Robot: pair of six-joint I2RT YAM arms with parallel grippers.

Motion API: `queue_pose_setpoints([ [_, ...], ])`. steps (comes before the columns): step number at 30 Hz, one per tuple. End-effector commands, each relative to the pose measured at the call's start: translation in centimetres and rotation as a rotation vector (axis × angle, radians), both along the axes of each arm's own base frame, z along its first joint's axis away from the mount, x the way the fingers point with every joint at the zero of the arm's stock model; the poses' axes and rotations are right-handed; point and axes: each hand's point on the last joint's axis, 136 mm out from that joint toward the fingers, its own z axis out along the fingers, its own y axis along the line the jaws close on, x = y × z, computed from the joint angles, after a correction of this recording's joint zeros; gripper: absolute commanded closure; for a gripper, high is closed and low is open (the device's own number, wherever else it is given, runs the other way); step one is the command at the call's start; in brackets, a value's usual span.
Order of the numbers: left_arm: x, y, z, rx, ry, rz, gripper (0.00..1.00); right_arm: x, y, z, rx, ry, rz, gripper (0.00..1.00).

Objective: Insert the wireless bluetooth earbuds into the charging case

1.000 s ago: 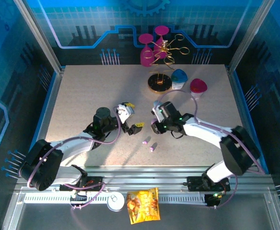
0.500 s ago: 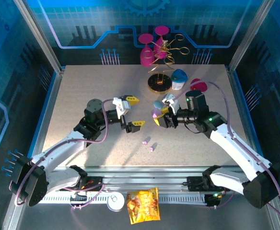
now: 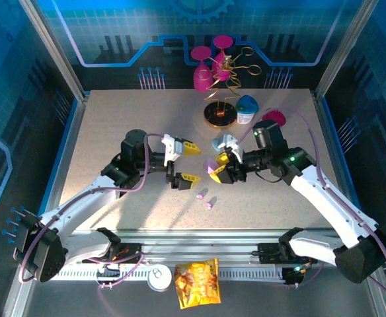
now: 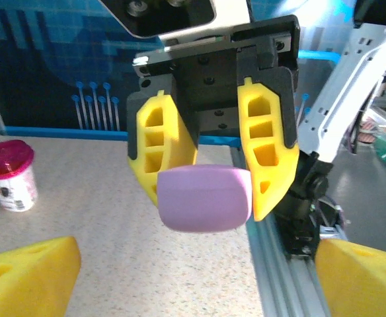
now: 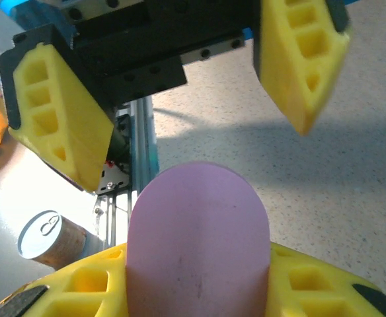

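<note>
Lying loose, earbuds [image 3: 200,195] near left gripper [image 3: 192,163]

A speckled beige worktop [image 3: 114,119] fills the middle of an enclosed cell, edged along its left side by a blue strip [image 3: 66,152]. The back wall [image 3: 114,26] is bright blue, printed with a pale grid, dark circuit-like lines and part of a gear outline [image 3: 199,6]. Two slanting aluminium posts [image 3: 54,49] frame it at either corner. The side walls [image 3: 14,132] are darker blue with the same line pattern. Slotted aluminium rails [image 3: 199,239] run along the near edge. Light falls brightest on the front of the worktop, where soft shadows lie. From the left wrist, the wall's grid print [image 4: 47,59] rises behind the speckled surface.
</note>
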Motion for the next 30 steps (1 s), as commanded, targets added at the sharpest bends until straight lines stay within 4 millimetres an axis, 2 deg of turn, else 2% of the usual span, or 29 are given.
queue_pose_setpoints([
  [1, -1.2, -0.5, 0.2, 0.013, 0.02, -0.086, 0.11, -1.0, 0.5, 0.4, -0.025, -0.024, 0.062, 0.81],
  [15, -1.8, -1.6, -0.1, 0.04, 0.071, -0.147, 0.34, -1.2, 1.7, 0.5, -0.049, -0.077, 0.095, 0.82],
  [25, -2.0, -1.8, -0.3, 0.042, 0.069, -0.163, 0.59, -1.3, 1.7, 0.0, -0.072, -0.082, 0.098, 0.81],
  [28, -1.9, -1.9, -0.4, 0.042, 0.064, -0.159, 0.67, -1.2, 1.6, -0.3, -0.078, -0.083, 0.087, 0.76],
  [30, -1.8, -1.9, -0.5, 0.038, 0.062, -0.157, 0.67, -1.0, 1.4, -0.2, -0.068, -0.082, 0.07, 0.66],
])
